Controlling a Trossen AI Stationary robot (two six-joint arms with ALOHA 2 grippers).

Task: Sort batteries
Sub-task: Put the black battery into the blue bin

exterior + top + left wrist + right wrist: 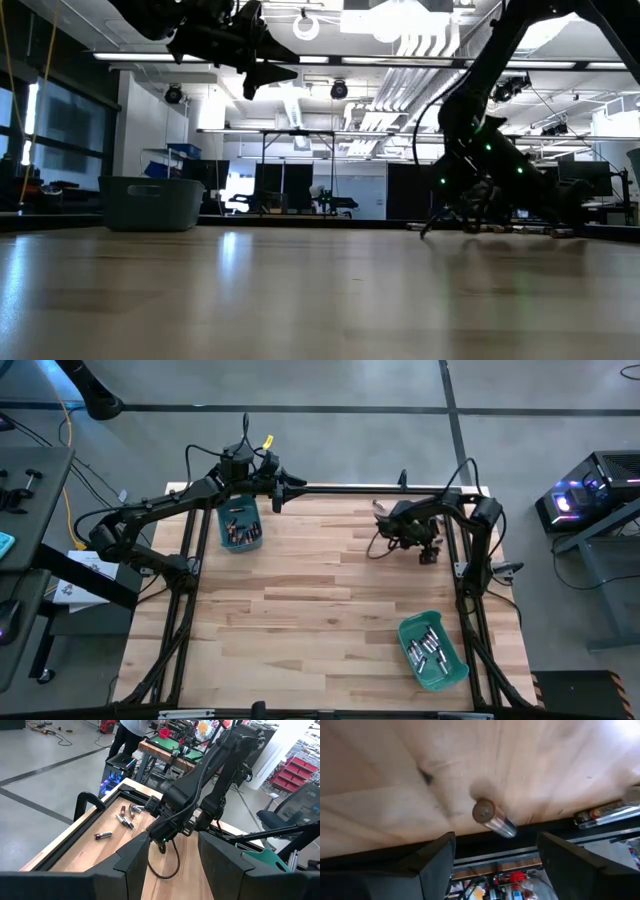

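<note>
Loose batteries (125, 818) lie on the wood near the table's far edge; one silvery cell (493, 818) lies just ahead of my right gripper (495, 851), whose open fingers stand low on either side of it without touching. That gripper (386, 517) is by the far edge, right of centre. My left gripper (277, 493) hangs open, raised above the table (262, 68), beside the far-left teal bin (240, 526) that holds dark batteries. A second teal bin (433, 651) at the near right holds silvery batteries.
A black frame rail (340, 488) runs along the far edge behind the loose batteries. A cable loop (376, 546) hangs from the right arm onto the wood. Bare wood (320, 600) spreads between the two bins. A person (131, 735) stands beyond the table.
</note>
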